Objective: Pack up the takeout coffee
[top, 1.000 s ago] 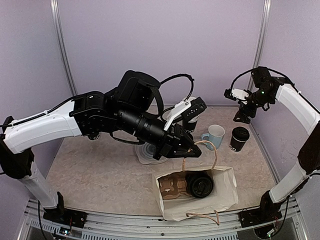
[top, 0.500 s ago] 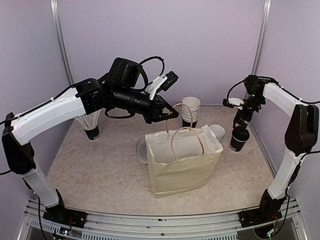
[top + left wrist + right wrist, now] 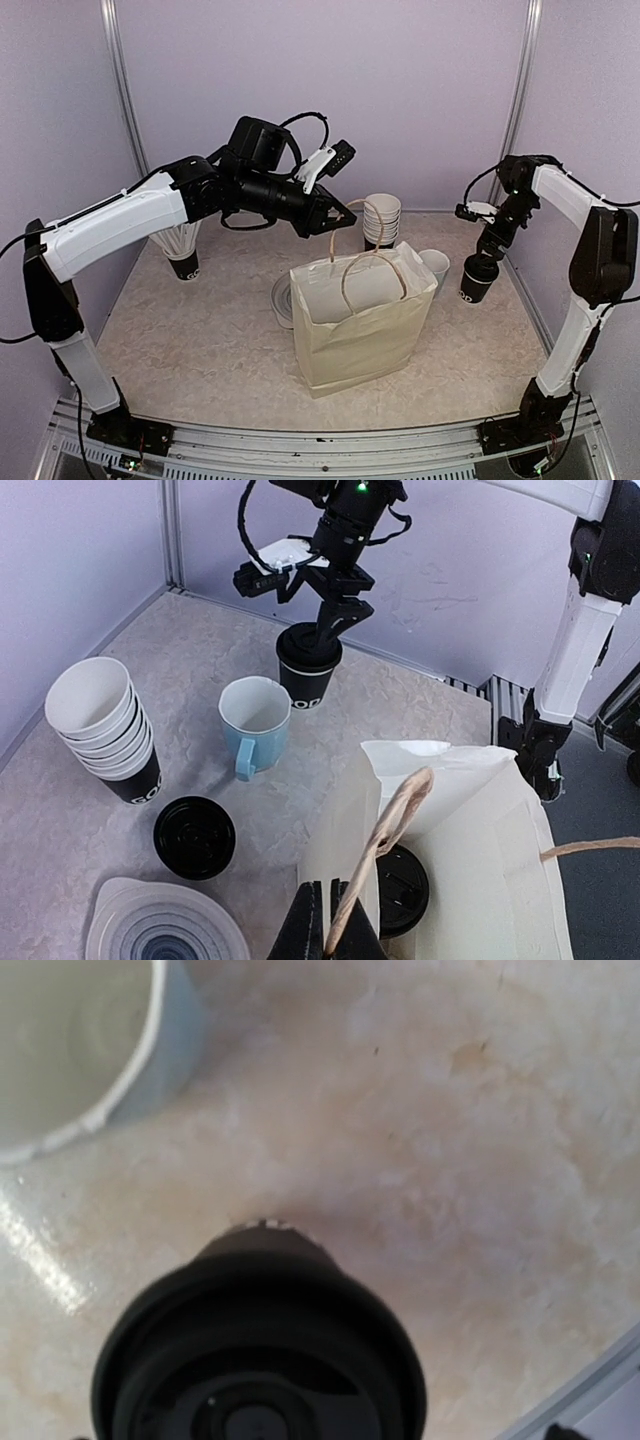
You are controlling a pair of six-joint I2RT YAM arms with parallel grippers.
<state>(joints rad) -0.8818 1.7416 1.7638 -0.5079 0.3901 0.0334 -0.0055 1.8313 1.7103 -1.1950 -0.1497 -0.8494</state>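
The takeout coffee point(image 3: 478, 279), a black cup with a black lid, stands at the right of the table beside a light blue mug point(image 3: 435, 265). My right gripper point(image 3: 488, 252) hangs right over its lid point(image 3: 260, 1355), fingers spread astride it as the left wrist view shows point(image 3: 336, 625). My left gripper point(image 3: 330, 226) is shut on a handle point(image 3: 388, 840) of the white paper bag point(image 3: 365, 325), which stands upright at mid-table. Another black-lidded cup point(image 3: 402, 890) sits inside the bag.
A stack of white cups in a black cup point(image 3: 381, 222) stands behind the bag. A black cup of white sticks point(image 3: 184, 252) is at the far left. Clear lids point(image 3: 281, 301) and a loose black lid point(image 3: 194, 837) lie left of the bag.
My left gripper pulled the handle back, and the bag now stands upright. My right gripper dropped from up high onto the takeout coffee's lid.
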